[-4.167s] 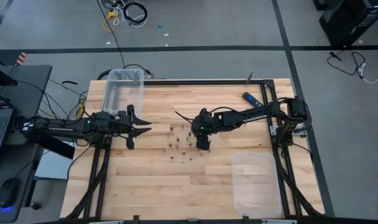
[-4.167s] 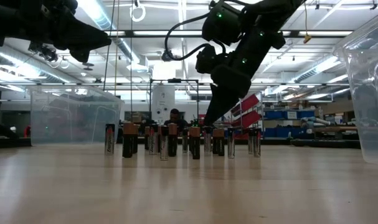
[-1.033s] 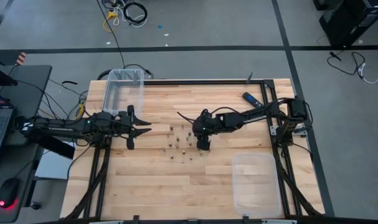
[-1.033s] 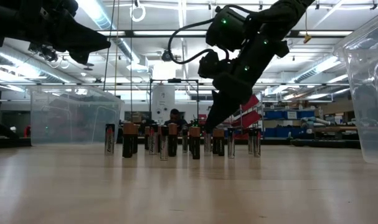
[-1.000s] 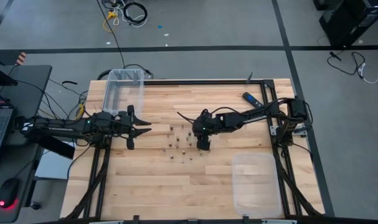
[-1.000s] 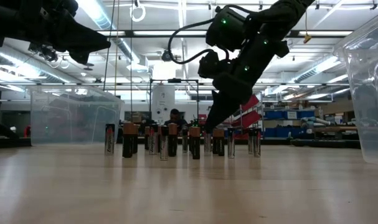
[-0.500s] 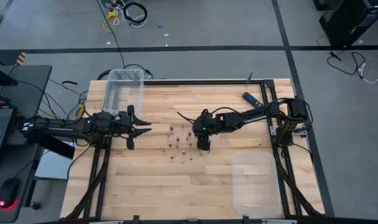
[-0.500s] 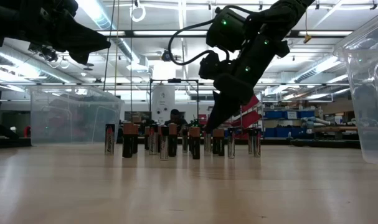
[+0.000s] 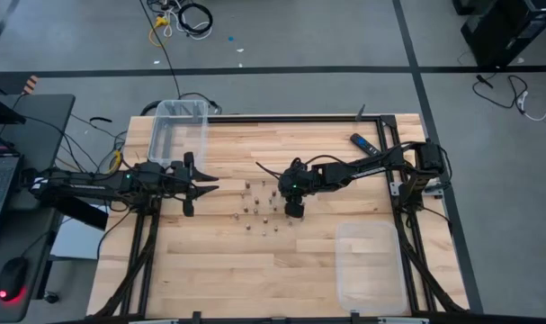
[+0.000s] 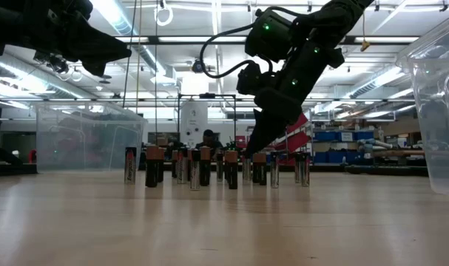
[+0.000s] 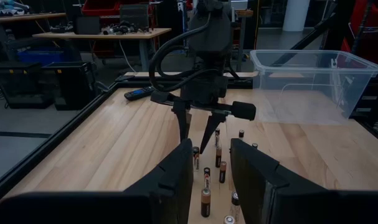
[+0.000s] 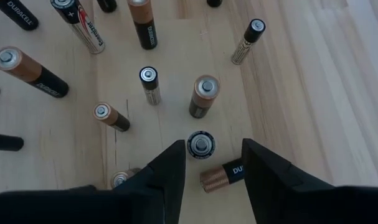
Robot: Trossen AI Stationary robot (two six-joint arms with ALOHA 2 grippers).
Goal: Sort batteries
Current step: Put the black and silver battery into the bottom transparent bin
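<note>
- I have the right gripper [image 9: 293, 209] poised low over the table's middle, at the 3 o'clock edge of the batteries [image 9: 259, 205].
- Its fingers [image 12: 170, 177] are spread apart, pointing down; through the right wrist camera I see an upright dark-topped cell [image 12: 200, 144] standing in the gap between them, not pinched.
- Just beside that cell, toward the wrist, a copper-and-black cell [image 12: 222, 175] lies on its side.
- The other batteries stand upright in a loose cluster on the wooden table [image 9: 344, 270], copper-topped and silvery ones mixed.
- From table height I see the row of cells [image 10: 202, 165] standing, with the right gripper's tips [image 10: 248, 150] just above them.
- My left gripper [image 9: 201, 187] waits well off at 9 o'clock of the cluster, fingers [image 11: 250, 171] parted, holding nothing.
- A clear bin [image 9: 176, 135] sits at the table's 11 o'clock corner, another bin [image 9: 370, 266] at 5 o'clock.
- A black-and-blue remote [image 9: 363, 144] lies near 1 o'clock.
</note>
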